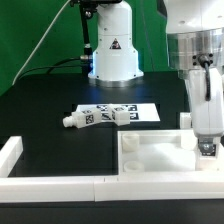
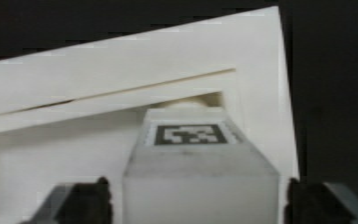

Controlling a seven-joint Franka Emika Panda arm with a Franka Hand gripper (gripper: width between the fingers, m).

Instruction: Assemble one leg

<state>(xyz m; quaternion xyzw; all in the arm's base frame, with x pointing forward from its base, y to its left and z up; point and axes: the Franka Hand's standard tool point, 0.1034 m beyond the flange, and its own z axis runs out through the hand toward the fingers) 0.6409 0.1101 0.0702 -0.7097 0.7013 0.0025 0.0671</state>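
Sitting loose on the marker board (image 1: 128, 112) left of centre: leg (image 1: 78, 118), untouched so far. Over at the exterior view's right, gripper (image 1: 206, 150) opening round a tagged white part (image 2: 197, 165).

The arm hangs vertical at the exterior view's right, wrist straight down. Its claw (image 1: 207, 146) points downward, fingers (image 2: 91, 203) spread apart, one at each side.
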